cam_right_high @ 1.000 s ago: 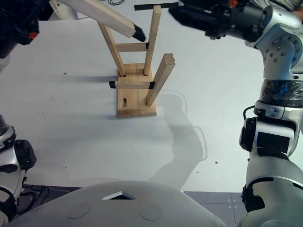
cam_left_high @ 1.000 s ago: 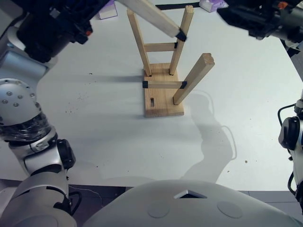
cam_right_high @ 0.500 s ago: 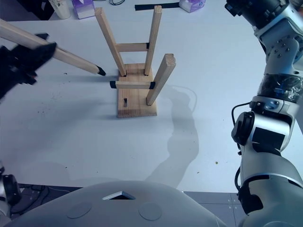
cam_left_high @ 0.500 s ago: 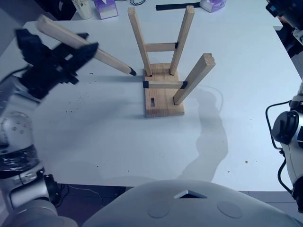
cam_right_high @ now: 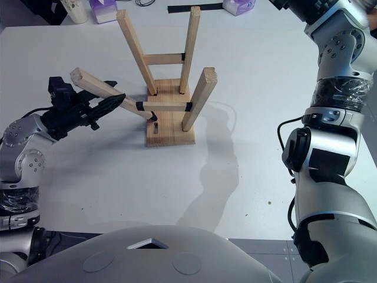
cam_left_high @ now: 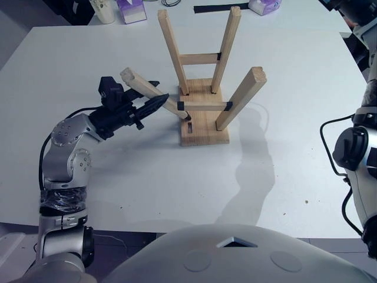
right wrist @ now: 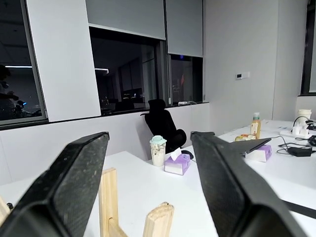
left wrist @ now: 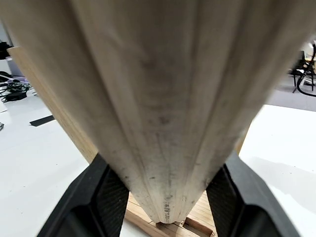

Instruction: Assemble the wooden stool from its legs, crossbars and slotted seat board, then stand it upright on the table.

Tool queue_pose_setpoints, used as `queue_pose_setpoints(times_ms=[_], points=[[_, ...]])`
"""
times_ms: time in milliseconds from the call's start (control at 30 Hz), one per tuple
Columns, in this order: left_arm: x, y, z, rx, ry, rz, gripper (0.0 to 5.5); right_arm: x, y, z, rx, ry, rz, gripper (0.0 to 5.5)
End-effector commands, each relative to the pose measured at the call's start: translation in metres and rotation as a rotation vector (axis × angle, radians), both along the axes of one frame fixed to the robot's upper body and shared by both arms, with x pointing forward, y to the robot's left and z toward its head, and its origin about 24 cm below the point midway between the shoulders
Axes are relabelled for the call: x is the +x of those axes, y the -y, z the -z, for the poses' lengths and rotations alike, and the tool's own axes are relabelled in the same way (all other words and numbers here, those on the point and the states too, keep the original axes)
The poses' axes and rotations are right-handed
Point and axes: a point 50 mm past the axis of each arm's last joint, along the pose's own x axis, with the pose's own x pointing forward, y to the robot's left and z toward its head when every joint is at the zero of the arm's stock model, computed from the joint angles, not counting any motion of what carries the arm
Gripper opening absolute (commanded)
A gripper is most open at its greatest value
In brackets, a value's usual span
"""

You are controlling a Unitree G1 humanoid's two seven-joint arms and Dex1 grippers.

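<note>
The seat board [cam_left_high: 203, 134] lies flat on the white table [cam_left_high: 147, 171]. Two legs [cam_left_high: 171, 50] stand upright at its far end, joined by a crossbar [cam_left_high: 199, 58]. A third leg [cam_left_high: 241, 97] leans at its right side, with a black-ended crossbar [cam_left_high: 204, 106] running left from it. My left gripper [cam_left_high: 141, 108] is shut on a fourth leg [cam_left_high: 141, 85], held slanted, whose lower end is at the board's near-left slot [cam_left_high: 189, 125]. Black fingers [left wrist: 96, 200] flank that leg [left wrist: 158, 98] in the left wrist view. My right gripper [right wrist: 150, 148] is open, high above the table, holding nothing.
A cup [cam_left_high: 106, 9], a purple box [cam_left_high: 131, 10], a black strip [cam_left_high: 212, 8] and another box [cam_left_high: 264, 6] stand along the table's far edge. The right arm [cam_right_high: 336, 71] rises at the right side. Wide bare tabletop lies in front of the stool.
My left arm has swung down from high with the leg, bringing its lower end to the board's near-left slot. The right arm has lifted up and away to the right.
</note>
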Motion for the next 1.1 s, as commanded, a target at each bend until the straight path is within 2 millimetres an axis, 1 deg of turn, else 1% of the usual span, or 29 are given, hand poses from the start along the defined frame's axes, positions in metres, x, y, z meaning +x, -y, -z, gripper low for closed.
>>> queue_pose_setpoints(times_ms=[33,133,233,333,433,633,800,900,967,1100], points=[[-0.006,0.000,-0.006,0.056,0.002,0.065,2.04,0.001,0.000,0.005,0.012,-0.012,0.003,3.05],[-0.012,-0.002,-0.014,0.076,0.012,0.092,2.04,0.001,0.000,0.007,0.016,-0.014,0.007,3.05],[-0.018,-0.003,-0.005,0.144,-0.028,0.122,2.04,0.000,0.001,0.010,0.027,-0.021,0.016,3.05],[-0.020,-0.004,0.003,0.193,-0.069,0.156,2.04,-0.002,-0.003,0.009,0.042,-0.015,0.001,3.05],[-0.016,-0.004,0.002,0.209,-0.076,0.190,2.04,-0.003,-0.005,0.009,0.051,-0.011,-0.005,3.05],[-0.011,0.006,0.002,0.229,-0.087,0.289,2.04,-0.006,-0.005,0.015,0.060,-0.019,0.004,3.05],[-0.025,0.009,0.009,0.258,-0.132,0.363,2.04,-0.007,-0.003,0.018,0.067,-0.024,0.024,3.05],[-0.027,0.006,0.013,0.283,-0.153,0.368,2.04,-0.011,0.000,0.020,0.073,-0.027,0.033,3.05],[-0.025,0.004,0.011,0.292,-0.166,0.378,2.04,-0.013,-0.001,0.021,0.077,-0.026,0.032,3.05],[-0.025,0.004,0.001,0.301,-0.185,0.431,2.04,-0.020,-0.002,0.026,0.093,-0.028,0.039,3.05]])
